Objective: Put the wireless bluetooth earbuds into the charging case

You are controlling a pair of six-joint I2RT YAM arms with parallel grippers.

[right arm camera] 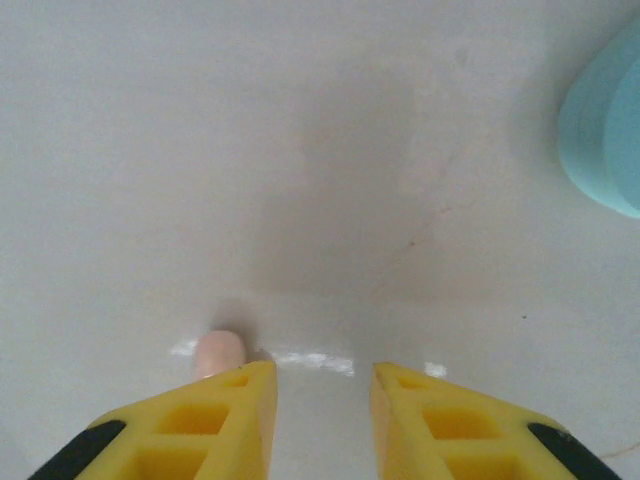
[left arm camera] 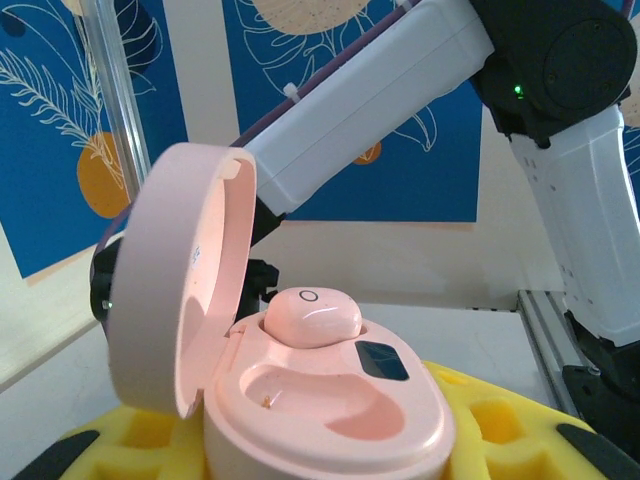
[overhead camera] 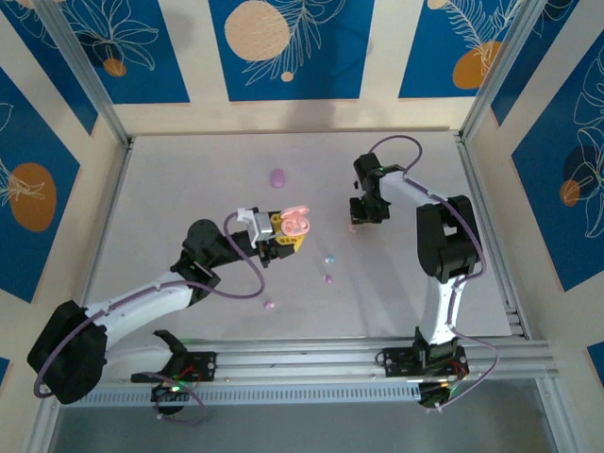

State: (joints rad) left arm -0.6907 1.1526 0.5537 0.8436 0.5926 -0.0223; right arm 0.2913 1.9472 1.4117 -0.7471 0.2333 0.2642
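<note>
Above the desk (overhead camera: 189, 208), left tool (overhead camera: 288, 233) is clamping open pink charging case (left arm camera: 330, 420), seated pink earbud (left arm camera: 312, 315) inside; right tool (right arm camera: 322, 385) is gaping narrowly, empty, beside loose pink earbud (right arm camera: 220, 352).

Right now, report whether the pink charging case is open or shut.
Open. The pink charging case has its lid swung up; one pink earbud sits in a well, and the other well is empty.
</note>
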